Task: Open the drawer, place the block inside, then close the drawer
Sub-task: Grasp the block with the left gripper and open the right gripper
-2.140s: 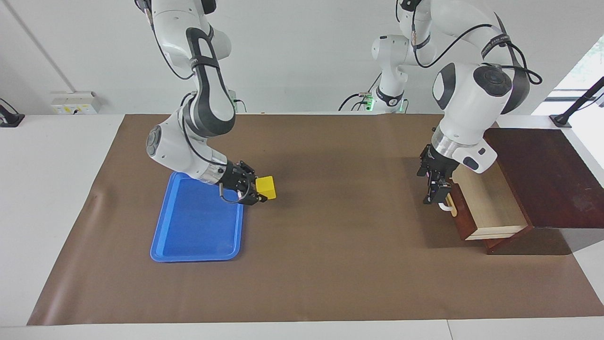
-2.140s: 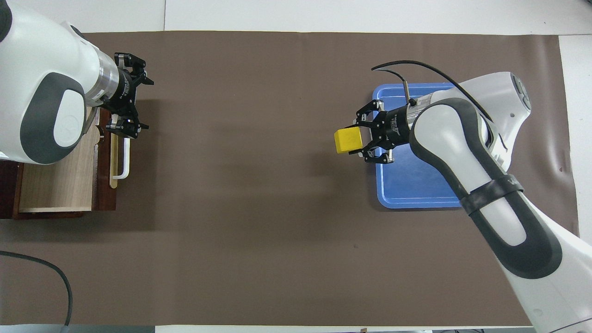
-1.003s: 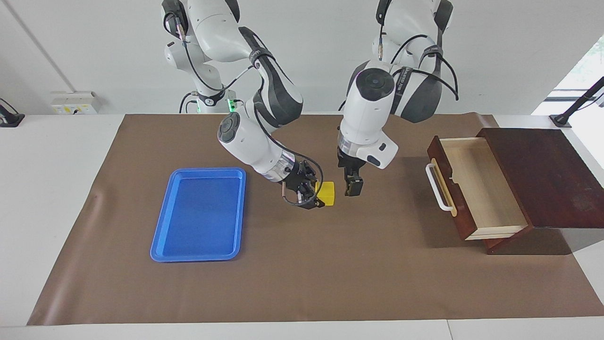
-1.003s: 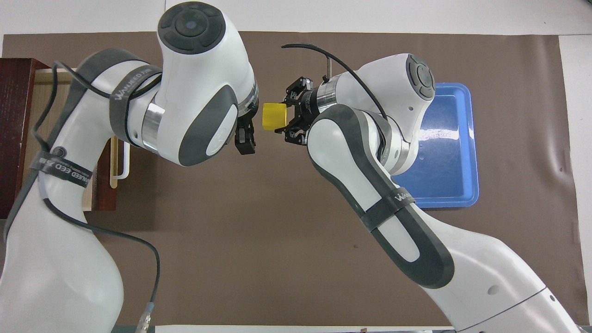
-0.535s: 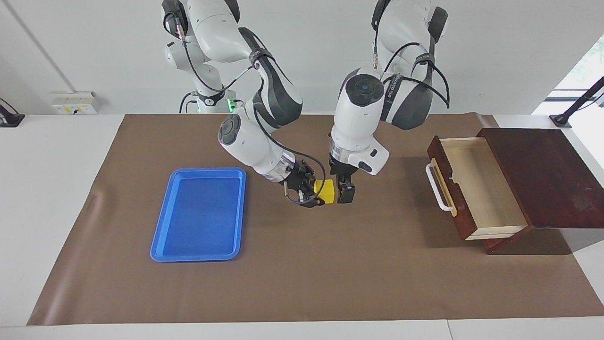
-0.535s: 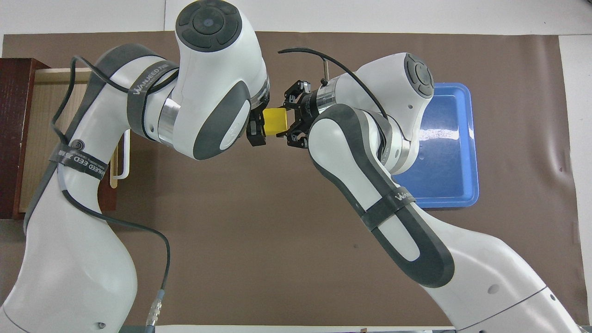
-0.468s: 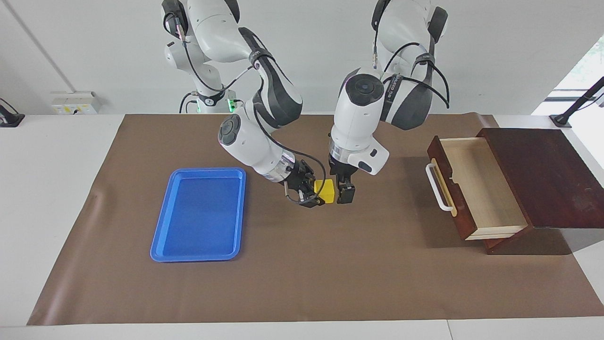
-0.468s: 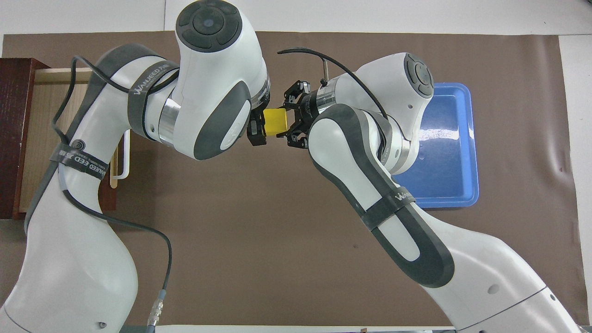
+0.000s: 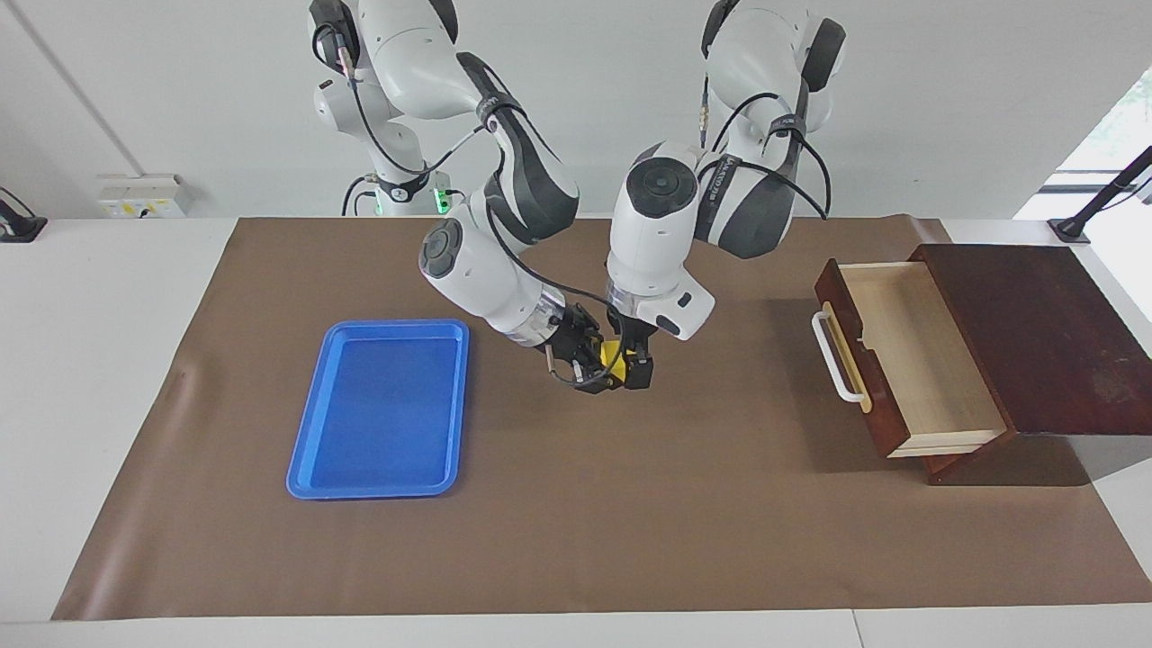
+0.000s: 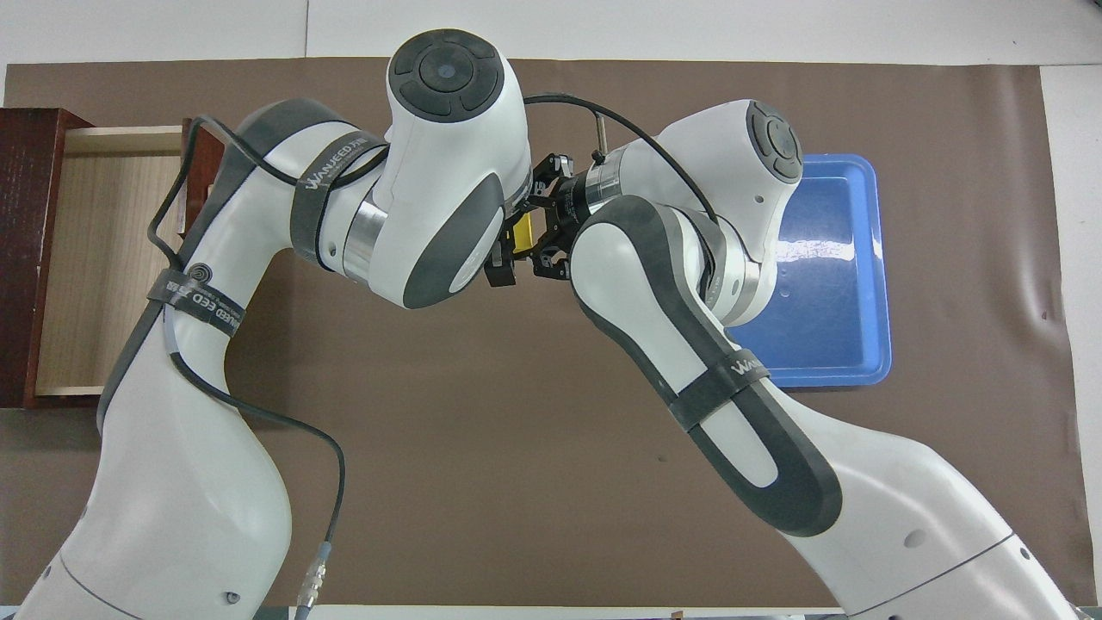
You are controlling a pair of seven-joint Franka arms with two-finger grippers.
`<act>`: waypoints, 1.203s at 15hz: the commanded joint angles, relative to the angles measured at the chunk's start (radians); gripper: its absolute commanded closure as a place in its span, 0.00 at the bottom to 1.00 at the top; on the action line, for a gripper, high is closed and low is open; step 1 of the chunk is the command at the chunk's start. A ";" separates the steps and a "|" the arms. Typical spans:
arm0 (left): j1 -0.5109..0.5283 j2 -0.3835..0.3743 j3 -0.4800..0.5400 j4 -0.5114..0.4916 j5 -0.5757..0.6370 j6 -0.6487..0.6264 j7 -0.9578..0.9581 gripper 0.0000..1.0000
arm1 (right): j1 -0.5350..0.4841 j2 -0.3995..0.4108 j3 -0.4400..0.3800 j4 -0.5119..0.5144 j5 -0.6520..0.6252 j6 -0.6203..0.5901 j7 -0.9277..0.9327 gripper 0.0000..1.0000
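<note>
My right gripper (image 9: 601, 367) holds the yellow block (image 9: 613, 358) above the middle of the brown mat (image 9: 576, 504), jaws clamped on it. My left gripper (image 9: 635, 364) has its fingers around the same block from above; whether they press on it I cannot tell. The drawer (image 9: 909, 360) stands pulled out at the left arm's end of the table, white bar handle (image 9: 832, 358) facing the mat's middle. Blue tray (image 9: 382, 409) lies toward the right arm's end.
</note>
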 commanded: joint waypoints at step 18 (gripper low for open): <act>-0.013 -0.018 0.013 -0.050 0.020 0.013 -0.034 1.00 | -0.005 0.008 0.005 -0.001 -0.013 -0.001 -0.010 0.30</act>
